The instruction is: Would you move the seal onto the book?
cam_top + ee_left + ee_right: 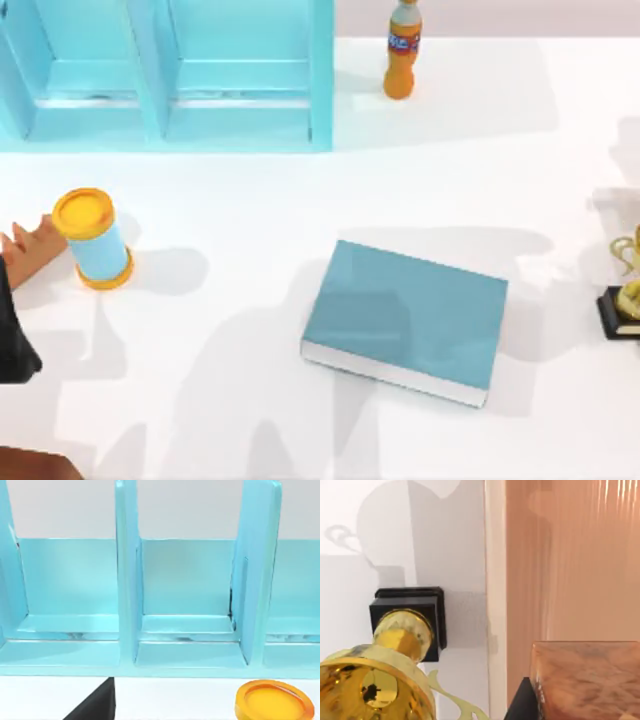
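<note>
The seal [35,245], a brown marbled block, is at my right gripper, off the table's right side. My left arm [12,335] shows as a dark shape just in front of an orange-brown object, touching the picture's left border. A dark piece of my left gripper [95,707] rises at the lower edge of the left wrist view; its grip on anything is hidden. The book [405,320], thick with a teal cover and white page edges, lies flat in the middle of the table with nothing on it. My right arm is parked beyond the table's right edge.
A blue canister with a yellow lid [95,240] [274,704] stands right of an orange-brown object. A light-blue shelf unit [170,75] [190,630] fills the back left. An orange bottle [402,50] stands at the back. A gold trophy [628,290] [385,675] sits at the right edge.
</note>
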